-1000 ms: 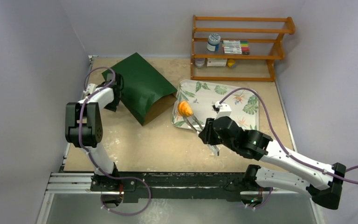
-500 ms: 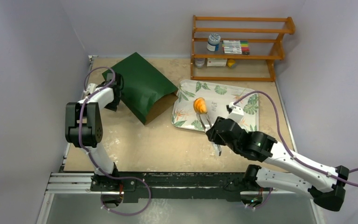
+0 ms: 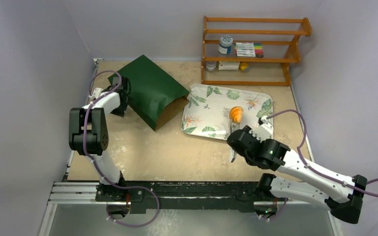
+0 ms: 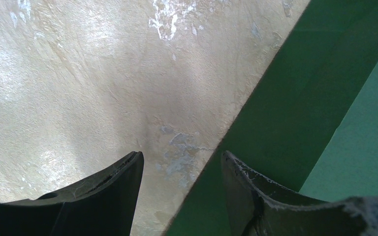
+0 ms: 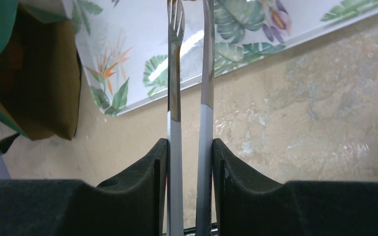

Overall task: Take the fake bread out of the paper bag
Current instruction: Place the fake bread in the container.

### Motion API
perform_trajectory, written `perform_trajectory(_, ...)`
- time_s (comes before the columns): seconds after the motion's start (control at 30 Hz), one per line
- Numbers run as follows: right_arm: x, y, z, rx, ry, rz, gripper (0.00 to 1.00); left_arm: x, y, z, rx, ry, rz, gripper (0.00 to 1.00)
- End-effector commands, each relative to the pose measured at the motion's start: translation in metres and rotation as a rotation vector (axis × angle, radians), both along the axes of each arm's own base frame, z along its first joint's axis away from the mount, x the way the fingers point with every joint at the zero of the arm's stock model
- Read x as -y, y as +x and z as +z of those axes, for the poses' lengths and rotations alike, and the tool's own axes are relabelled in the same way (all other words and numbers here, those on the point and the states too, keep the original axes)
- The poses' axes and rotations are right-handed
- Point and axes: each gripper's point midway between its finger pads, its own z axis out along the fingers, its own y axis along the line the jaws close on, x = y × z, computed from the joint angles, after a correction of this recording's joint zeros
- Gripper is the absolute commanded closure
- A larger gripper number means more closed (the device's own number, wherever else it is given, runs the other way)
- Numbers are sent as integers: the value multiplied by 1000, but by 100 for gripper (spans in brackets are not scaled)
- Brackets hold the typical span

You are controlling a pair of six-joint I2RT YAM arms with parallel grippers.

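The dark green paper bag (image 3: 150,91) lies on its side at the back left, its brown open mouth facing the tray. My right gripper (image 3: 236,142) is shut on metal tongs (image 3: 233,132), whose tips pinch an orange ridged bread piece (image 3: 236,114) over the right part of the leaf-patterned tray (image 3: 211,101). In the right wrist view the tongs (image 5: 189,73) run up between my pads (image 5: 157,162); the bread lies past the top edge. My left gripper (image 3: 123,96) is open at the bag's far left edge; in its view the green bag (image 4: 325,98) passes under the right finger.
A wooden shelf (image 3: 253,49) with a jar, markers and small boxes stands at the back right. The bag's mouth (image 5: 34,83) and the tray's near edge (image 5: 128,44) show in the right wrist view. Walls close off the left and right.
My right gripper has carried the tongs and the orange bread rightward, from the tray's left edge to over its right part. The left arm has hardly moved; the bag's mouth end has shifted slightly right.
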Motion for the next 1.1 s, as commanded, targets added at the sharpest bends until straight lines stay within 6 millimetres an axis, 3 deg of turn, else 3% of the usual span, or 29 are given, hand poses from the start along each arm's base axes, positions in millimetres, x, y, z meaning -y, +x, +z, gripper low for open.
perform_trajectory(0.0, 33, 0, -7, 39, 65, -222, 100, 2, 14, 6, 42, 7, -20, 41)
perform_trajectory(0.4, 60, -17, -45, -40, 62, -425, 100, 0, 20, 5, 50, 17, -17, 42)
perform_trajectory(0.57, 67, -18, -45, -29, 59, -444, 98, 1, 23, 3, 50, 12, -21, 42)
perform_trajectory(1.07, 61, -20, -49, -71, 38, -434, 61, 2, 24, 3, 53, 5, -21, 42)
